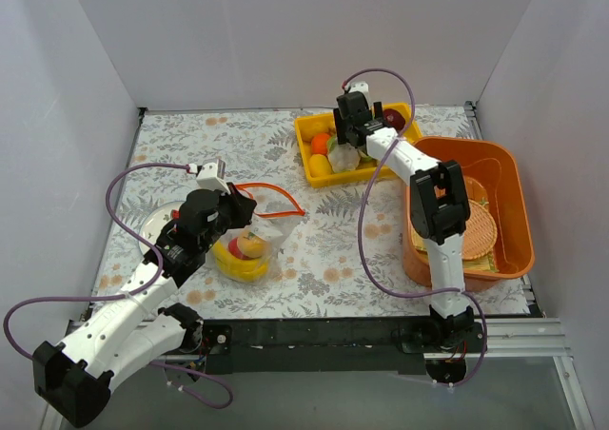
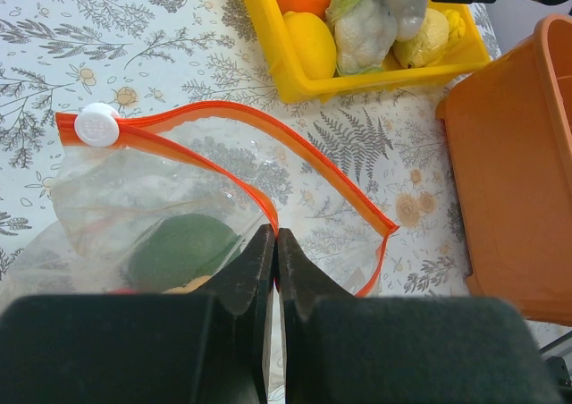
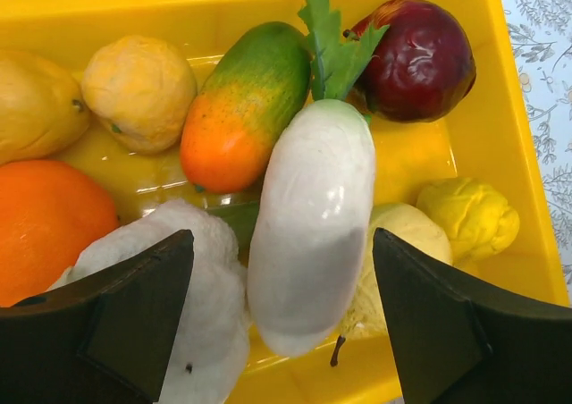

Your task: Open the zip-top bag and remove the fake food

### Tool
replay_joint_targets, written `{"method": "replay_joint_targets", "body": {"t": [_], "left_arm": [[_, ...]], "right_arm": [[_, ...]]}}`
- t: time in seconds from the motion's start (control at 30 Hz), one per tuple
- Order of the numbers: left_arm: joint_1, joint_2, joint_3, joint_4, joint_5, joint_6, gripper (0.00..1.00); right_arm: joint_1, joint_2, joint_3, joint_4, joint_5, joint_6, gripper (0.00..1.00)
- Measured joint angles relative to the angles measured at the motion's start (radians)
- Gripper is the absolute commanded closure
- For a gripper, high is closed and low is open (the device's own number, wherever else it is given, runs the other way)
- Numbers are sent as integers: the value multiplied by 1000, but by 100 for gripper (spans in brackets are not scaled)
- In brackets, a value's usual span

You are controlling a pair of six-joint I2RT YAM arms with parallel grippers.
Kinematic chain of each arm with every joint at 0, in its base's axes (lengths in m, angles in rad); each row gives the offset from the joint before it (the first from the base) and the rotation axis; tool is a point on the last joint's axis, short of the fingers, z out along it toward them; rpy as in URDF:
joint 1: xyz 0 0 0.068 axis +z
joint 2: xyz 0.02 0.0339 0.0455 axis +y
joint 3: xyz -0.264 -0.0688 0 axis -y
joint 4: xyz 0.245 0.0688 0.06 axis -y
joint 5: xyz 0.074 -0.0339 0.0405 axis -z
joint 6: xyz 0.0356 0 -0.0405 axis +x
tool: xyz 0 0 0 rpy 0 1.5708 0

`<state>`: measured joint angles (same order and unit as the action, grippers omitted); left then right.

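Note:
The clear zip-top bag (image 1: pixel 271 228) lies on the table's left half, its red-orange zip strip (image 2: pixel 340 167) gaping wide. My left gripper (image 1: pixel 231 211) is shut on the near lip of that strip (image 2: pixel 275 236). Fake food still sits inside: a yellow banana bunch (image 1: pixel 243 266), a red piece (image 1: pixel 249 246) and a green piece (image 2: pixel 179 248). My right gripper (image 1: pixel 348 130) hangs open over the yellow tray (image 1: pixel 314 175). A white radish (image 3: pixel 313 216) lies in the tray between its fingers (image 3: pixel 143 288), clear of both. More fake food fills the tray: a dark red fruit (image 3: pixel 420 60) and a green-orange mango (image 3: pixel 246 100).
A large orange tub (image 1: pixel 509 178) stands at the right with a woven mat (image 1: pixel 476 235) in it. A white plate (image 1: pixel 152 228) sits under my left arm. White walls close in the table on three sides.

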<state>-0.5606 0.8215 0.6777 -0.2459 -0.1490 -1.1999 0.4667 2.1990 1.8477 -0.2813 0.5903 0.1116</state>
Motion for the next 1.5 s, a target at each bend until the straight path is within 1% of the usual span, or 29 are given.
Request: {"method": "replay_joint_targets", "body": {"t": [0.1,0.13,0.2,0.3,0.43,0.5,0.53,0.6,0.73,0.8,0.97,1.17,1.2,1.27,1.3,1.33,1.37,1.43,1.5], "left_arm": [[0,-2,0,0,5,-1,100],[0,-2,0,0,8,-2,100],[0,-2,0,0,13,-2,100],[0,-2,0,0,29,-5,100],[0,-2,0,6,66,-14,100],[0,-2,0,14,88,-21,100],[0,-2,0,18,98,-25,100],[0,-1,0,26,116,-33,100],[0,5,0,47,167,-50,100],[0,8,1,56,188,-58,100],[0,14,4,74,237,-73,100],[0,28,5,96,270,-91,100],[0,29,7,95,269,-92,88],[0,32,24,68,256,-100,83],[0,35,41,43,243,-107,76],[0,39,62,19,229,-114,57],[0,40,84,-5,212,-118,51],[0,37,124,-60,172,-128,47],[0,27,156,-127,127,-153,50]], "right_arm": [[0,-56,-13,-43,-44,32,12],[0,-78,-13,-59,-58,42,16],[0,-125,-13,-87,-92,61,18],[2,-220,-34,-111,-198,98,31],[28,-414,-192,-85,-406,147,47],[64,-489,-270,-61,-529,175,49],[85,-514,-283,-58,-556,176,51],[137,-545,-329,-32,-644,190,50],[233,-552,-411,-6,-761,220,52],[270,-552,-463,5,-822,237,50],[308,-534,-545,39,-932,282,48],[338,-522,-615,136,-993,336,44],[341,-521,-626,145,-996,340,44],[345,-516,-649,170,-1002,356,43],[345,-511,-656,179,-1003,360,42],[345,-505,-661,189,-1005,363,39],[345,-501,-668,198,-1006,365,38],[345,-492,-676,214,-1010,374,36],[345,-489,-683,233,-1013,380,33]]}}
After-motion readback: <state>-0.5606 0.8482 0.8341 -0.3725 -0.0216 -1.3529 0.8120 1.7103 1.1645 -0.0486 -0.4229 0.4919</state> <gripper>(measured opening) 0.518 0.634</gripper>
